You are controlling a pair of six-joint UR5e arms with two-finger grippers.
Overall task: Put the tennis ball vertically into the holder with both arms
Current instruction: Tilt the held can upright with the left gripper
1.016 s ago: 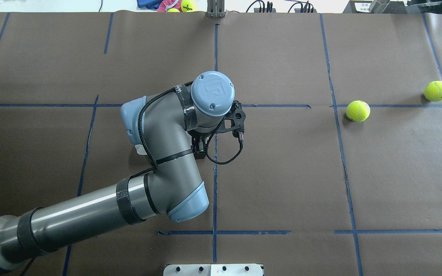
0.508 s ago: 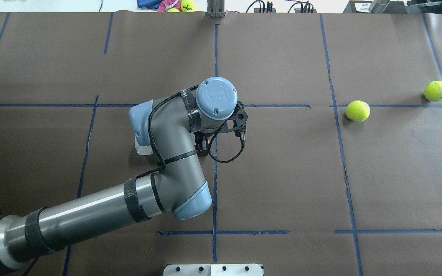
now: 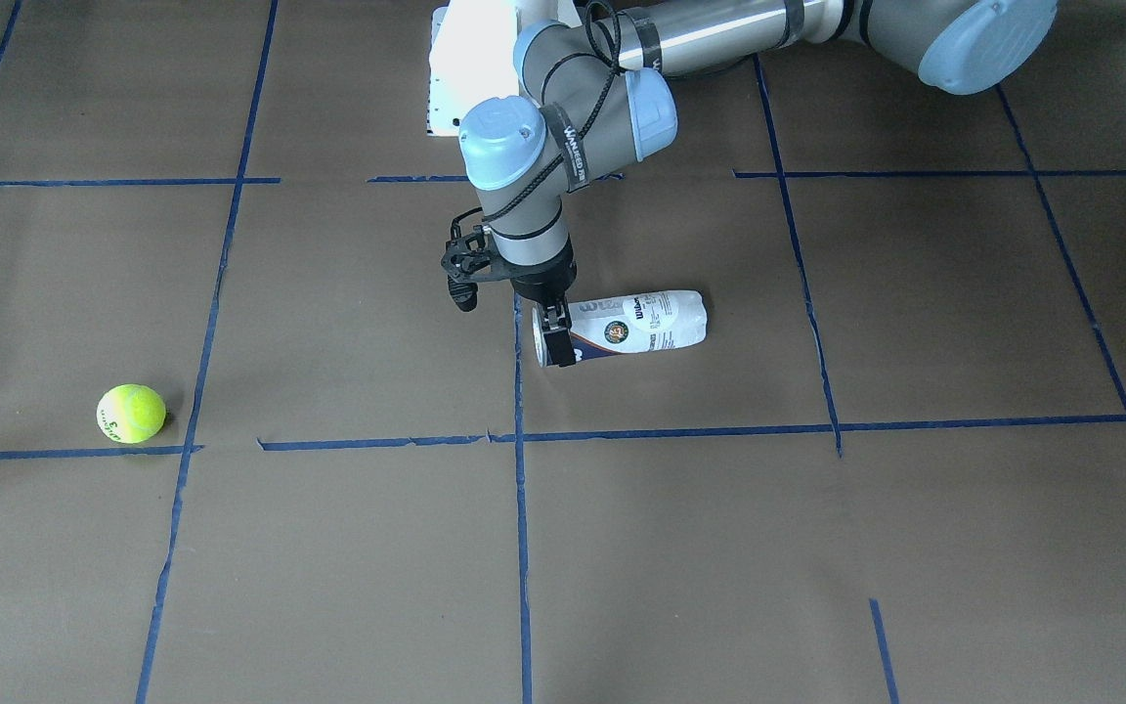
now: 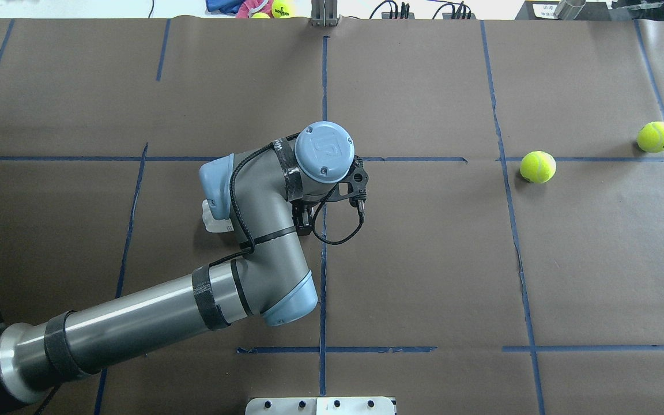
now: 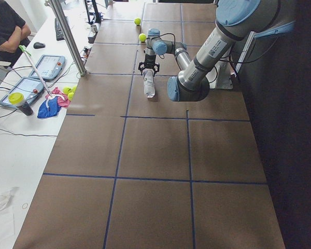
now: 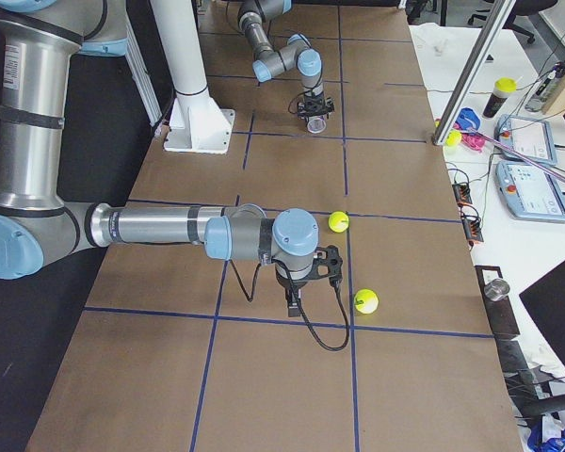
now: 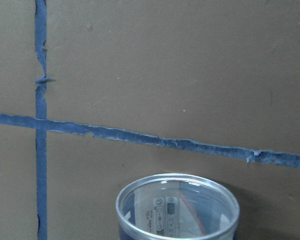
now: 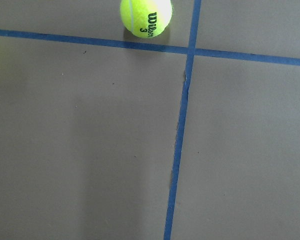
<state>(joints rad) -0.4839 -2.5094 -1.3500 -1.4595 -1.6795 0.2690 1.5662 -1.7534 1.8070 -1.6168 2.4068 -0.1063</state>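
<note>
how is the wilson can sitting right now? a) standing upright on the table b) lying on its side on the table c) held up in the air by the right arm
b: the holder lies lengthwise on the brown table, with the left end effector at its open end.

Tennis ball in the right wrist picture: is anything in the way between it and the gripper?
Nothing visible does. Only bare brown paper and blue tape lie between the right gripper and the tennis ball; the second ball sits off to one side.
</note>
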